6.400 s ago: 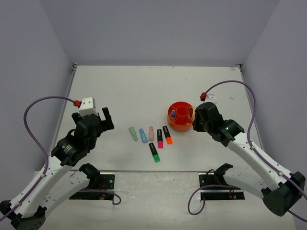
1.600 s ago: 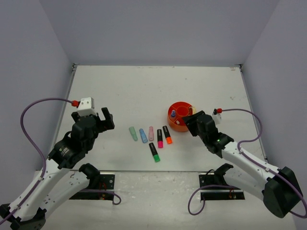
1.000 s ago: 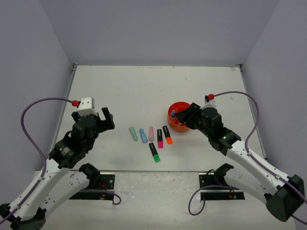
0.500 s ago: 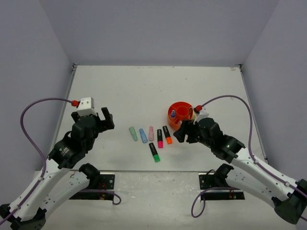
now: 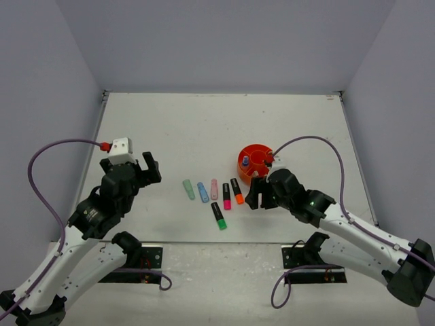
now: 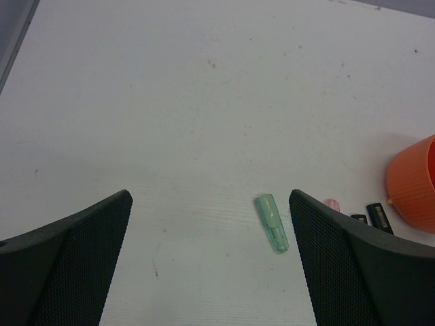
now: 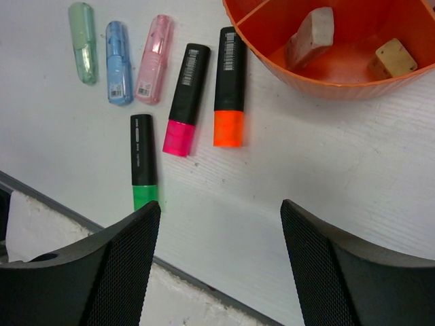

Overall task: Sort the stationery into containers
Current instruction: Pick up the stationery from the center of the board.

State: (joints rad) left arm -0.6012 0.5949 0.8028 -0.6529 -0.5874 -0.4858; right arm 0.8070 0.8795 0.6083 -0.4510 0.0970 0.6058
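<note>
My right gripper point(image 7: 219, 221) hangs wide open with nothing in it, its two dark fingers framing the lower edge of the wrist view. Between them and just above is bare table point(image 7: 353, 163).

Up from that gap, near the middle of the frame, lies the orange-capped marker point(image 7: 229, 88). Its cap points down the frame, and its far end is close beside the organiser point(image 7: 326, 89); I cannot tell whether they touch. To its left is the pink-capped marker point(image 7: 185, 102), and lower left, a little apart, the green-capped marker point(image 7: 141, 163). In the upper left the pastel pink marker point(image 7: 153, 60), blue marker point(image 7: 119, 62) and pastel green marker point(image 7: 83, 42) lie in a row.

The organiser fills the upper right. Two cream lumps point(image 7: 309, 37) sit in the same outer compartment; I cannot say what they are. In the top view a blue-tipped piece point(image 5: 243, 161) stands in its near-left part.

My left gripper point(image 6: 211, 210) is also spread wide and empty. It sits at mid-left of the top view, well apart from the markers.

By my reading the job is under way but far from done. A few items are in the organiser and six markers are yet to be sorted, the orange-capped one being the easiest reach.
</note>
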